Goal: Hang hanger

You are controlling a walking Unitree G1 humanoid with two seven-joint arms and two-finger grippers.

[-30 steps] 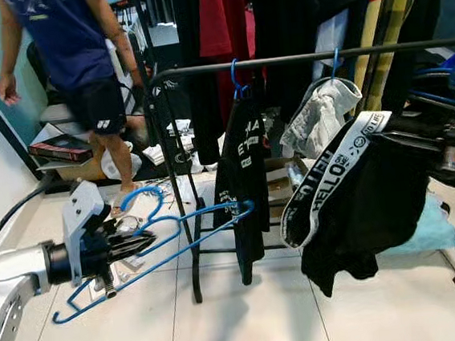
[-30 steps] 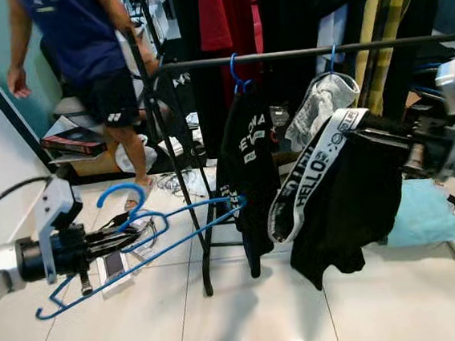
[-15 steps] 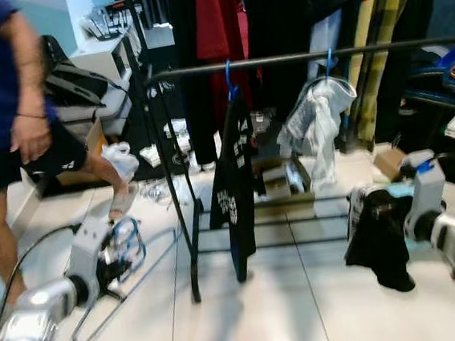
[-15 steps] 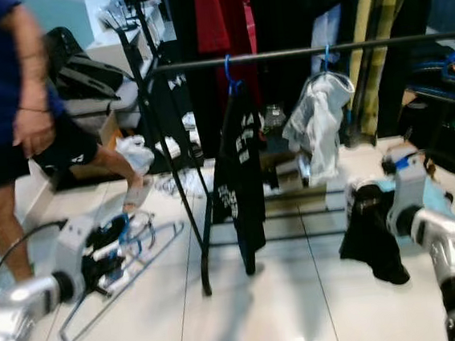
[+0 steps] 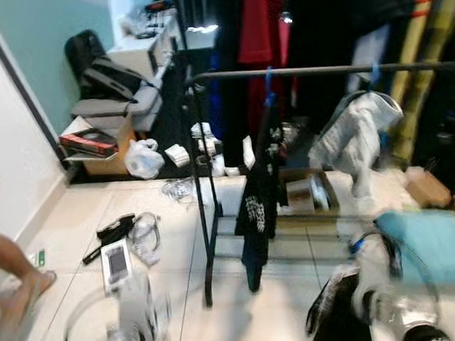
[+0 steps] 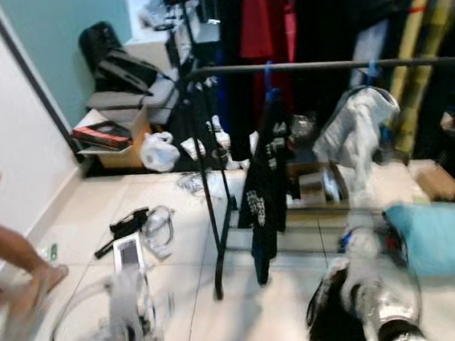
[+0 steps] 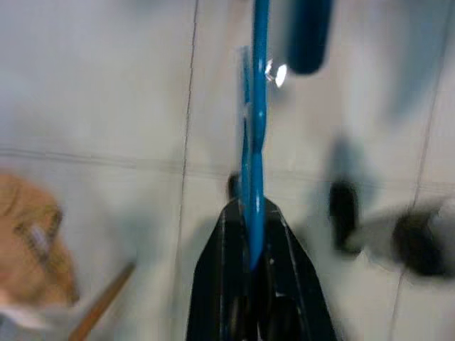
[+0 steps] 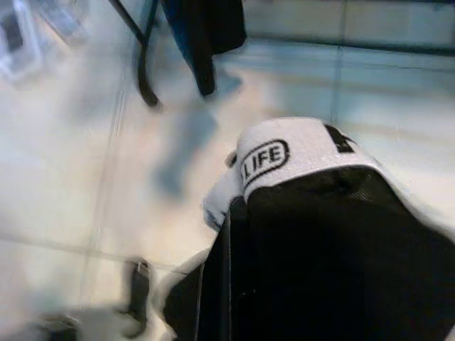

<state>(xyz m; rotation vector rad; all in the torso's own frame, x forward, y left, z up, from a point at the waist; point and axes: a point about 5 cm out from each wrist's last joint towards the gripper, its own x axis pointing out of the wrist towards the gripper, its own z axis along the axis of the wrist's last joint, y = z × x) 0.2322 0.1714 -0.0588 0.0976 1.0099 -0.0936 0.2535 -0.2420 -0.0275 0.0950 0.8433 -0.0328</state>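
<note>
- The left claw, seen from its wrist camera, has its two long black fingers pinched tight on a thin blue wire hanger. The hanger runs straight out from the fingertips, above pale floor tiles.
- In the head views the left arm is a blurred silver shape low down, near the floor, and the hanger it carries cannot be made out there.
- The right claw grips a black garment with a white waistband printed with black letters. The cloth hangs from the fingertips.
- In the head views that black garment hangs low by the blurred right arm, close to the white tiled floor.
- Ahead stands a black metal clothes rack with one horizontal rail. Two blue hooks are already on the rail: one carries a black printed T-shirt, the other a crumpled grey garment.
- A light blue cloth lies beside the rack's base on the right. Small clutter is scattered on the floor to the left.
- A person's bare leg and sandalled foot show at the far left edge, well apart from the rack.
- Everything in the head views is smeared, which suggests the robot is in motion.
- Judgement: the hanger is not yet hung, and it is well below the rail. The next move probably calls for turning left, away from the rack, with both arms kept low.
</note>
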